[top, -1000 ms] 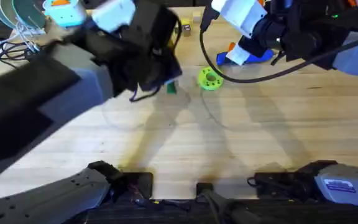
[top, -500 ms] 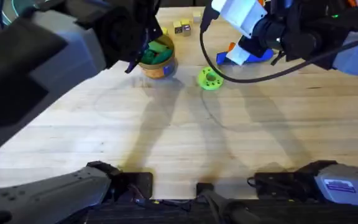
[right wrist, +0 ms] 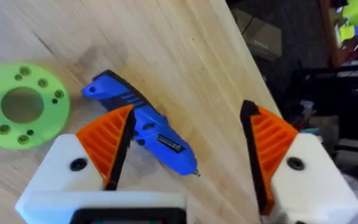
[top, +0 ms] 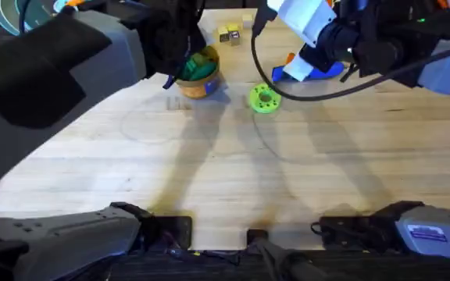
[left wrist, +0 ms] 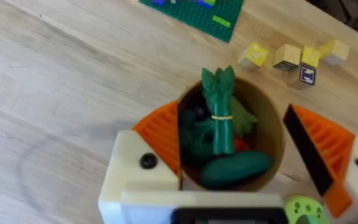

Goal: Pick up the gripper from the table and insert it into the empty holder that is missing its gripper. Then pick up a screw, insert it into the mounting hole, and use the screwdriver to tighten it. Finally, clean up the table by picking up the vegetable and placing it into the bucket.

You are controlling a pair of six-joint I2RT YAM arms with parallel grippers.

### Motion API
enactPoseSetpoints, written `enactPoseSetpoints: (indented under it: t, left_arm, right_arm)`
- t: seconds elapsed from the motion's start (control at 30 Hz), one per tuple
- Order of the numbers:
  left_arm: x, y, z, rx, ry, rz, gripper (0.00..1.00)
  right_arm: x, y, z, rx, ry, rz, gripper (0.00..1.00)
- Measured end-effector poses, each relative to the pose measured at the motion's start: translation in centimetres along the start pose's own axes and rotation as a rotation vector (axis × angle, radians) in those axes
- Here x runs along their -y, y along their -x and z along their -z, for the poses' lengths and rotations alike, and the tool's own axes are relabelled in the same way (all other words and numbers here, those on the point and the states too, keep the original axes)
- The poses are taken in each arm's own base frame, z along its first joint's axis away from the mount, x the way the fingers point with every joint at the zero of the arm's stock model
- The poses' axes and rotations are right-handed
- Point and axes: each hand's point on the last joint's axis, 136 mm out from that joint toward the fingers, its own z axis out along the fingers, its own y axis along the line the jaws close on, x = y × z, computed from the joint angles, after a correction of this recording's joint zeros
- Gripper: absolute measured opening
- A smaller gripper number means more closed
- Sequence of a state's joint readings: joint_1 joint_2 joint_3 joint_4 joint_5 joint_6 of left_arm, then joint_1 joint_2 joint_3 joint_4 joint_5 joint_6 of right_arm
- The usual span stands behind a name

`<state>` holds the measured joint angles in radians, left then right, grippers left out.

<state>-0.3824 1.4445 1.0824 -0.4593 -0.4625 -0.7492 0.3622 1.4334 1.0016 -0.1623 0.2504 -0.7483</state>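
Finishing the cleanup step, I judge: the vegetable (left wrist: 219,112) lies in the bucket (left wrist: 267,118), and my left end effector (left wrist: 247,162) hangs wide open, empty, above it. Right end effector (right wrist: 188,155) gapes over the screwdriver (right wrist: 143,130). Next: lift clear.

Pale wood table (top: 233,172), perhaps dark floor

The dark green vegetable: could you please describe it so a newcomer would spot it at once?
Find the orange-brown bucket on the wooden table, near the lettered toy blocks. The vegetable stands upright among other toy produce in it, under the open left hand. It alone is a slender stalk bundle tied with a yellow band.
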Motion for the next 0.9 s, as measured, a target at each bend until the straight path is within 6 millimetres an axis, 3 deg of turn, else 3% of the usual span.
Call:
enactPoseSetpoints:
  t: [0.23,0.4,0.6,0.73,0.9]
  left_arm:
    - [-0.6,-0.2,0.9,-0.017,0.009,-0.116,0.991]
    - [-1.7,0.8,4.5,-0.01,-0.023,-0.239,0.991]
    - [-3.8,1.5,10.0,0.01,-0.086,-0.396,0.991]
    - [-4.6,1.2,12.8,0.011,-0.149,-0.467,0.991]
    - [-4.9,0.6,14.8,0.007,-0.218,-0.504,0.991]
  right_arm:
    - [0.4,0.2,0.8,0.014,-0.007,-0.359,0.991]
    - [1.9,0.9,5.8,0.085,-0.013,-0.558,0.991]
    - [1.5,0.1,12.0,0.118,0.046,-0.658,0.991]
    - [0.6,-1.3,14.3,0.095,0.073,-0.686,0.992]
    - [-0.3,-2.4,15.3,0.057,0.1,-0.745,0.992]
